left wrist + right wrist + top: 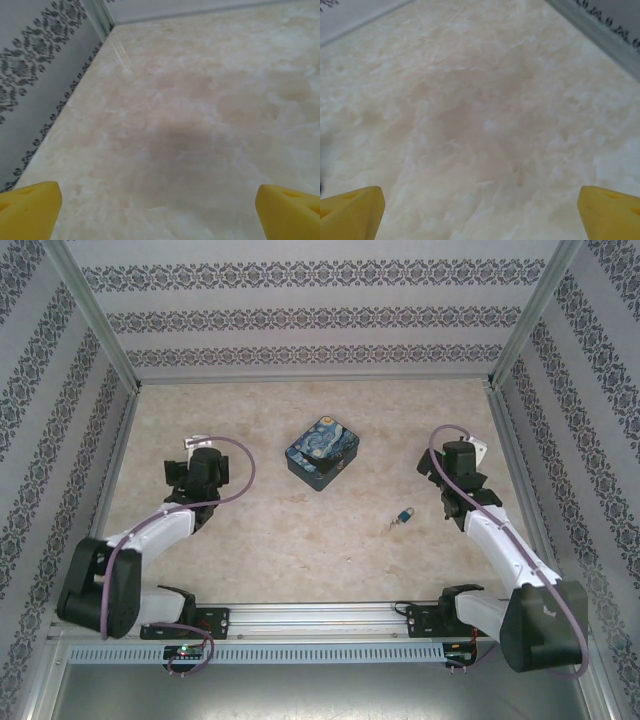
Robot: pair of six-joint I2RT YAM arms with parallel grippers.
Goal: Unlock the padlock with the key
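The tiny blue padlock (405, 515) lies on the marble tabletop, right of centre. The thin dark key (388, 526) lies just to its lower left, close against it. I cannot tell whether they touch. My right gripper (455, 478) hovers to the padlock's upper right, a short way off. In its wrist view the right gripper (480, 215) stands open over bare marble, its yellow fingertips (352, 212) wide apart. My left gripper (192, 470) is far off at the left of the table. The left gripper (160, 215) is open too, with nothing between its fingers.
A blue-and-yellow painted tin (322, 453) sits at the table's middle, up and left of the padlock. Patterned walls (300, 320) enclose the back and both sides. The left wall (35, 85) runs close beside the left gripper.
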